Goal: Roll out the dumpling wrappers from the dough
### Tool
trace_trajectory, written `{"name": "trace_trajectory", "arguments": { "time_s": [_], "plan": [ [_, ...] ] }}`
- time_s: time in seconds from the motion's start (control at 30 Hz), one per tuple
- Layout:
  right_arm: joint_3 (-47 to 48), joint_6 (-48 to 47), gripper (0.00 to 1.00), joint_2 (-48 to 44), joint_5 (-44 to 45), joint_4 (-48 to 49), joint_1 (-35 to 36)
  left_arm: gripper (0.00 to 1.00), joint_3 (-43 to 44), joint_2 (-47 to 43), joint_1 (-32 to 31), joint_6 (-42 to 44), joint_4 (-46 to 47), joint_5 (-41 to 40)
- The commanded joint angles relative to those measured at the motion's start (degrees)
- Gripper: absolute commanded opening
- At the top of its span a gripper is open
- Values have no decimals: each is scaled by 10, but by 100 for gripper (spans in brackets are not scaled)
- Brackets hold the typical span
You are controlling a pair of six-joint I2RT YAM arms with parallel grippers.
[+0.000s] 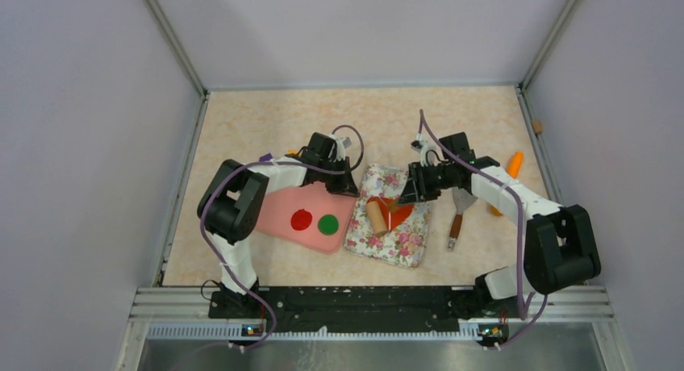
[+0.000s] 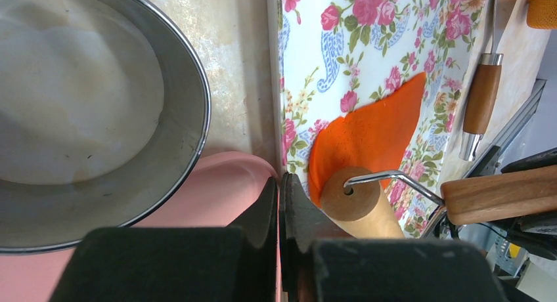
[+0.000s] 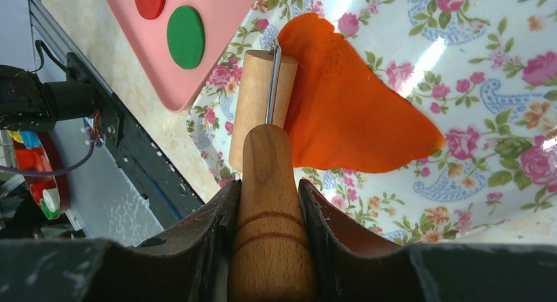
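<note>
While right gripper [image 3: 269, 200] clamps roller [image 3: 258, 102], dough [image 3: 348, 118] lies flat

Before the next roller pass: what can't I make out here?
Dough edge beneath the roller: covered by it in every view.
Metal bowl: left wrist view, cut off by left and top edges.
Red disc: right wrist view, cut off by top edge.

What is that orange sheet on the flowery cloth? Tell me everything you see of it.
The dough is a thin, flat orange-red sheet, soft-looking and matte, spread into a ragged wedge with one pointed end. It lies on the floral cloth. The wooden roller rests at one edge, its handle clamped in the right gripper.
</note>
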Motion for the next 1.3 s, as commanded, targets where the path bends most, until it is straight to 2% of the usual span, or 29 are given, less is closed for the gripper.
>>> {"name": "trace_trajectory", "arguments": {
  "time_s": [0.0, 0.43, 0.73, 1.07, 1.27],
  "plan": [
    [-26, -7, 0, 41, 92, 31, 35, 0, -3, 54, -5, 14, 9, -85],
    [-10, 3, 0, 54, 102, 43, 75, 0, 5, 60, -5, 12, 10, -80],
    [15, -92, 0, 37, 161, -56, -43, 0, -6, 54, -2, 16, 10, -81],
    [41, -165, 0, 38, 250, -108, -55, 0, -5, 55, -1, 17, 7, -79],
    [54, -201, 0, 63, 281, -133, -87, 0, -8, 50, -1, 17, 6, -80]
  ]
}}
